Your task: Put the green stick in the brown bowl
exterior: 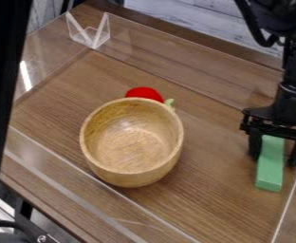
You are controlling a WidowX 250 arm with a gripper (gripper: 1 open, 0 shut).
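A flat, light green rectangular stick [272,165] lies on the wood-grain desk [176,204] at the right side of the view, its long axis running roughly toward and away from the camera. The black end effector [277,144] points straight down over the far end of that stick, its 2 fingers [256,142] spread wide, 1 on each side of the bar. The fingers straddle the stick rather than pinch it; whether either finger touches its edges cannot be told.

The round, light-brown wooden bowl [133,140] with visible grain and a thick rim sits near the middle of the desk, well apart from the green stick and to its left. Its inside is bare wood. Just behind the bowl's far rim, a small red round object [143,94] peeks out, with a bit of pale green showing beside it. A clear folded plastic piece [88,31] stands at the far left corner of the desk.
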